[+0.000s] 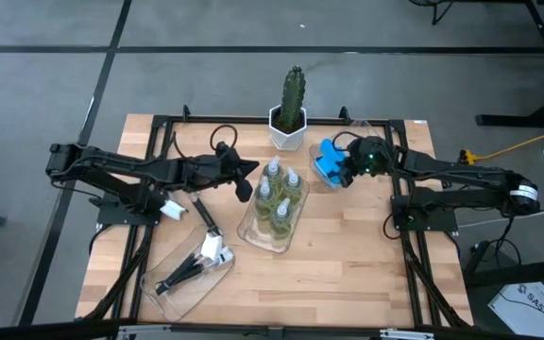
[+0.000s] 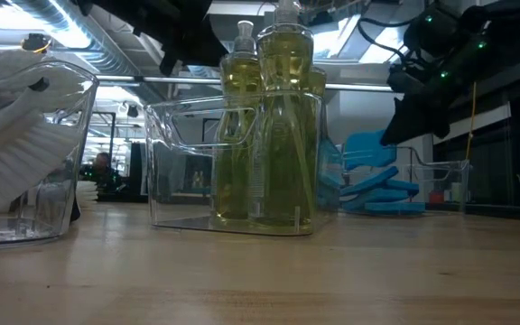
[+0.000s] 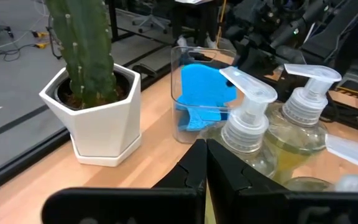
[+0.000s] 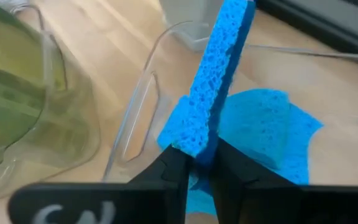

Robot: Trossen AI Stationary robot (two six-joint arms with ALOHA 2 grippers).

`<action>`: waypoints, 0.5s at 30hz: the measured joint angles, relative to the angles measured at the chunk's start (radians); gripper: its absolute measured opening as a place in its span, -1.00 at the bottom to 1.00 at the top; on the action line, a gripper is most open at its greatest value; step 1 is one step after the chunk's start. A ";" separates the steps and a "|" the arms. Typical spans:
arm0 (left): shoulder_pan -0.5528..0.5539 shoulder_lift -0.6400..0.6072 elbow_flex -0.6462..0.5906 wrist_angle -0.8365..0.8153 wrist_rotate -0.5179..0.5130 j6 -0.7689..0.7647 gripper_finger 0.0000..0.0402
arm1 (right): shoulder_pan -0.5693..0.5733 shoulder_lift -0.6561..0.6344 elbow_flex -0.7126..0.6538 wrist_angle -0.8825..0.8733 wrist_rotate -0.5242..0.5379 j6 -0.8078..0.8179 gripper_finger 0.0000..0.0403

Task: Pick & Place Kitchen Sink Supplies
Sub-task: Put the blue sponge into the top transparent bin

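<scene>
While your right claw (image 4: 197, 165) pinches a blue sponge (image 4: 219, 74) upright over its tray (image 4: 135, 124) (far right of the tabletop (image 1: 348, 264)), your left claw (image 3: 205, 163), shut empty, hovers beside the bottles (image 1: 280, 196).

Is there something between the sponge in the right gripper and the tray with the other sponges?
Nothing visible. The right gripper pinches a blue sponge directly above the sponge tray, which holds only other sponges.
</scene>
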 joint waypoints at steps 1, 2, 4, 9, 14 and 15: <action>0.000 0.000 0.000 -0.001 0.000 0.000 -0.99 | -0.002 0.000 0.000 -0.001 -0.012 0.000 -0.74; 0.000 0.000 0.000 -0.003 0.000 0.000 -0.99 | -0.003 0.000 0.000 -0.003 -0.018 0.000 -0.73; 0.000 0.000 0.000 -0.007 0.000 0.000 -0.98 | -0.003 0.000 0.000 -0.003 -0.019 -0.001 -0.73; 0.000 0.000 0.000 -0.017 -0.001 0.000 -0.99 | -0.003 0.000 0.000 -0.003 0.070 -0.022 -0.66; 0.000 0.000 0.000 -0.032 -0.001 -0.010 -0.98 | -0.003 0.000 0.000 0.001 0.068 -0.027 -0.42; 0.000 0.000 0.000 -0.035 -0.001 -0.014 -0.98 | -0.003 0.000 0.000 0.003 0.066 -0.027 -0.36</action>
